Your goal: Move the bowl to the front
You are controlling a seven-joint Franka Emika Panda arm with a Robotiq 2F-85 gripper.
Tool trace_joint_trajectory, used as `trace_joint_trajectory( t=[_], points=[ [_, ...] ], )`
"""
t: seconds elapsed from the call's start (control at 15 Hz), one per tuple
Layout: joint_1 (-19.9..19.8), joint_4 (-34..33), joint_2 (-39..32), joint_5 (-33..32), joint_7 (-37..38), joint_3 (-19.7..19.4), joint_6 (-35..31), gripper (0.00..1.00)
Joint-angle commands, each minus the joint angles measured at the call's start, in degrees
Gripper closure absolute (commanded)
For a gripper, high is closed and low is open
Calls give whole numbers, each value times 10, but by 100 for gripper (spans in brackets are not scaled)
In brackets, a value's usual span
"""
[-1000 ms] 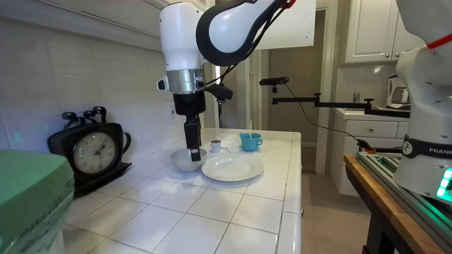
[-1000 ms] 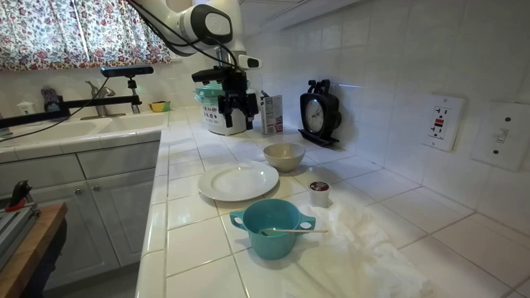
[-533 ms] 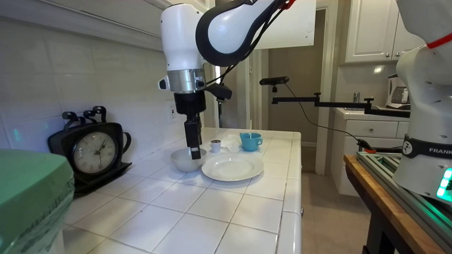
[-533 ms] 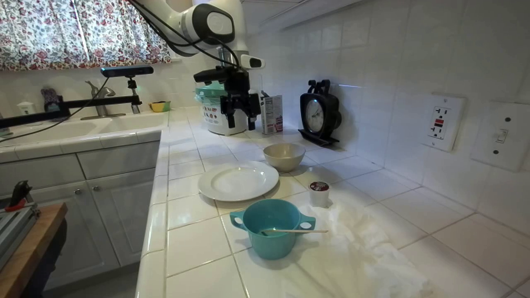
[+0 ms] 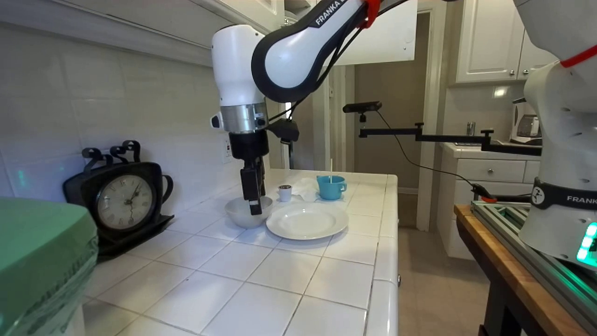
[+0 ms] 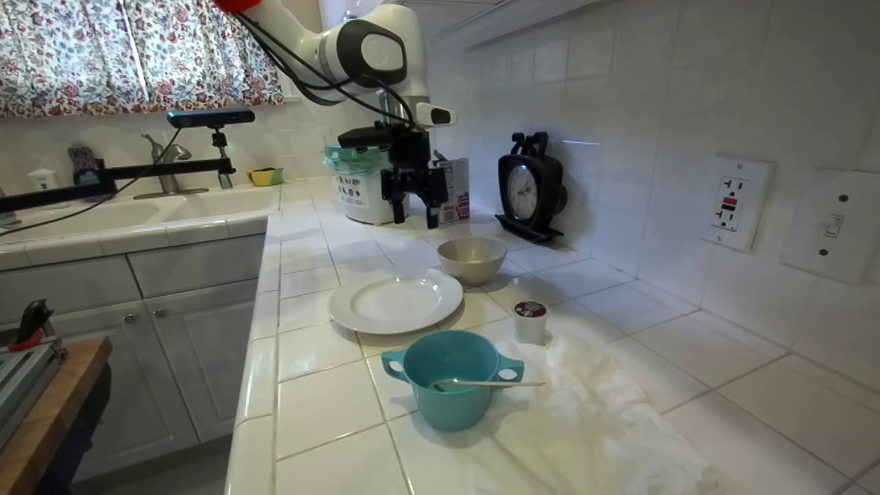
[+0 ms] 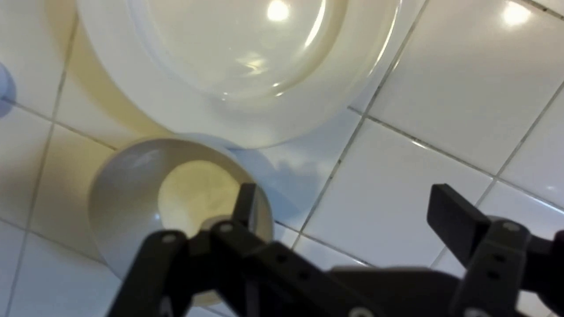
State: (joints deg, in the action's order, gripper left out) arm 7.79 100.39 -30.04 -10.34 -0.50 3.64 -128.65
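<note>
The small round bowl (image 5: pixel 237 215) stands upright on the tiled counter, beside the wide white plate (image 5: pixel 308 223). It also shows in an exterior view (image 6: pixel 471 262) and in the wrist view (image 7: pixel 128 207). My gripper (image 6: pixel 415 218) is open and empty, with its fingers wide apart. It hangs above the counter near the bowl. In an exterior view the gripper (image 5: pixel 254 209) overlaps the bowl from the front. In the wrist view the gripper (image 7: pixel 341 193) has one finger (image 7: pixel 245 204) over the bowl's inner edge and one past it over bare tile. No contact is visible.
A teal cup (image 6: pixel 450 405) with a stick, a small white pod (image 6: pixel 529 326) and crumpled paper (image 6: pixel 605 412) lie beyond the plate. A black clock (image 5: pixel 123 200) stands by the wall. A green-lidded bin (image 6: pixel 357 192) and a box (image 6: pixel 455 189) stand at the opposite end.
My gripper has come lower and moved toward the bowl, rightward in an exterior view, mostly in the last half second. The bowl, plate and cup have not moved.
</note>
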Motion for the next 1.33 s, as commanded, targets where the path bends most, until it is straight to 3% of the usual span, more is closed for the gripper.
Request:
trace_joint_trajectory(
  t=[0.0, 0.27, 0.4, 0.53, 0.87, 1.27],
  points=[
    [-6, -43, -39, 7, -23, 2, -6, 0],
    [-8, -66, -62, 8, -23, 1, -21, 0],
    [-9, -75, -69, 9, -22, 1, -23, 24],
    [-9, -82, -73, 8, -22, -1, -23, 36],
    [-11, -95, -81, 7, -20, -5, -24, 28],
    [-14, -107, -90, 6, -19, -10, -23, 37]
  ],
)
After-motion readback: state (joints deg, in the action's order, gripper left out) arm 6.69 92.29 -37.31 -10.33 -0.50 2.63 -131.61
